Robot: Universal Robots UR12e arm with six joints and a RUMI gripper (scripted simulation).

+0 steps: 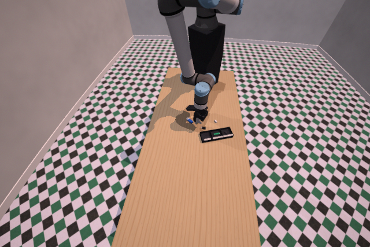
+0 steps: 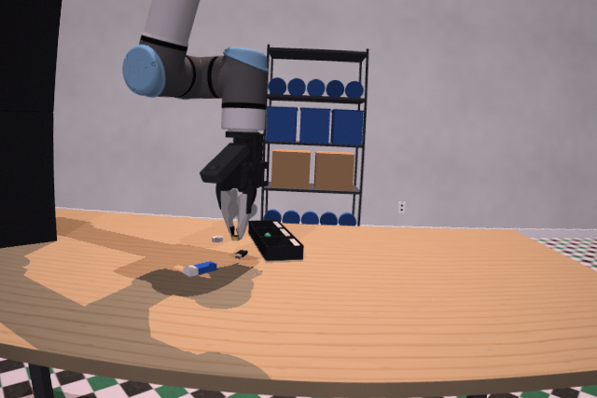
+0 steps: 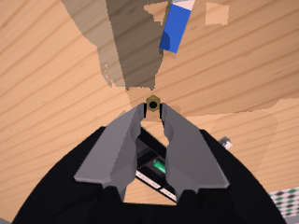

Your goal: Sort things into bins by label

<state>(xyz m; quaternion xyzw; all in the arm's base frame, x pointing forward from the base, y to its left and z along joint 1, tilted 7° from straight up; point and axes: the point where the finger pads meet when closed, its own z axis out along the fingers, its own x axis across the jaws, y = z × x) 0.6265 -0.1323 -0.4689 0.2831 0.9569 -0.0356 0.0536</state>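
My gripper (image 3: 152,104) is shut on a small brass nut (image 3: 152,104) and holds it above the table; the nut also shows between the fingertips in the exterior view (image 2: 234,235). The gripper (image 1: 199,119) hangs a little left of and behind a black tray of three labelled bins (image 1: 216,134), whose middle bin holds a green thing (image 2: 268,234). A blue and white eraser-like block (image 2: 200,268) lies on the table to the left of the gripper. A small black thing (image 2: 241,253) lies by the tray's near end. A small white thing (image 2: 217,239) lies further back.
The arm's black pedestal (image 1: 206,50) stands at the table's far end. A shelf rack (image 2: 315,135) with blue and brown boxes stands behind the table. The arm's shadow falls over the eraser's side of the table.
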